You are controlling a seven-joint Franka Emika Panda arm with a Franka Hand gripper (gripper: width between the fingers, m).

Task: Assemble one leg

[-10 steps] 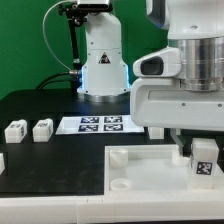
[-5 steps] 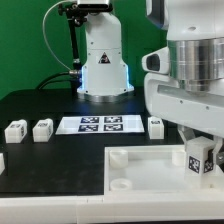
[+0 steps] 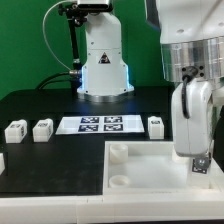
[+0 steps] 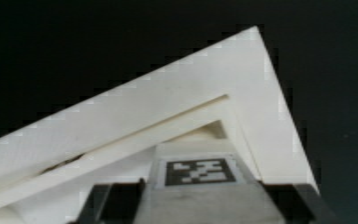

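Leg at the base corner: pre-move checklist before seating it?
1. Leg between the end effector fingers: ok in the wrist view.
2. Leg tag readable: ok.
3. Leg over the base corner, the exterior view's right: ok.
4. Leg seated in a socket: cannot tell, arm hides it.
5. Spare legs beside the marker board: ok, apart from the arm.

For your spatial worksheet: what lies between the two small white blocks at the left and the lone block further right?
The marker board, flat on the black table, in the exterior view.
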